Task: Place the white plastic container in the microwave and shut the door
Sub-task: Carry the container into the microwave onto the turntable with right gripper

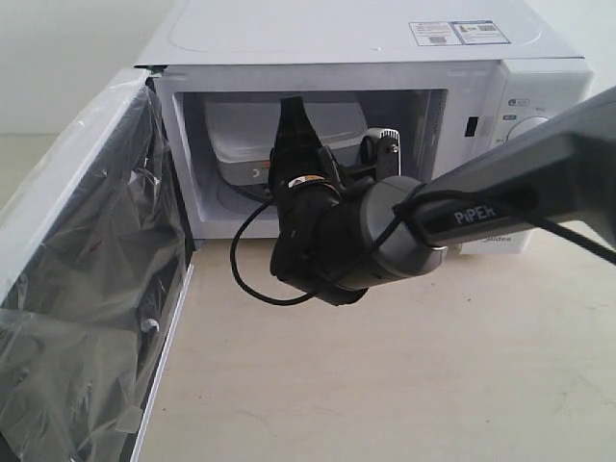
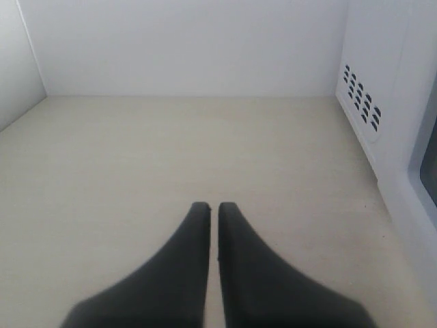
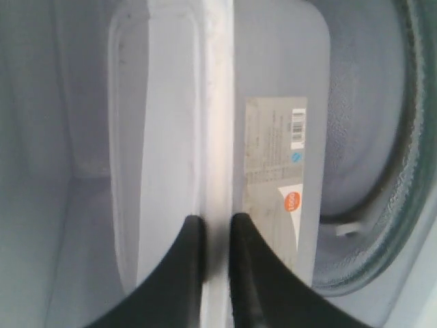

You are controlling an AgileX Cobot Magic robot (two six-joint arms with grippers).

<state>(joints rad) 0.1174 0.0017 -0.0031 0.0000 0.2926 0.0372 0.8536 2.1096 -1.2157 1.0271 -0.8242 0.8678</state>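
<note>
The white microwave [image 1: 337, 38] stands with its door [image 1: 87, 269] swung wide open to the left, clear film hanging loose on it. The white plastic container [image 1: 241, 144] is inside the cavity, over the glass turntable [image 3: 403, 171]. My right gripper [image 1: 292, 106] reaches into the cavity. In the right wrist view its jaws [image 3: 217, 222] pinch the container's rim [image 3: 217, 137], next to the label [image 3: 276, 164]. Whether the container rests on the turntable I cannot tell. My left gripper [image 2: 208, 207] is shut on nothing, low over the bare table.
The right arm [image 1: 481, 202] and its looping black cable [image 1: 250, 279] cross the doorway. The control panel with a knob [image 1: 529, 125] is at the microwave's right. In the left wrist view the microwave's vented side wall [image 2: 362, 102] stands close by, with beige tabletop [image 2: 171, 150] around.
</note>
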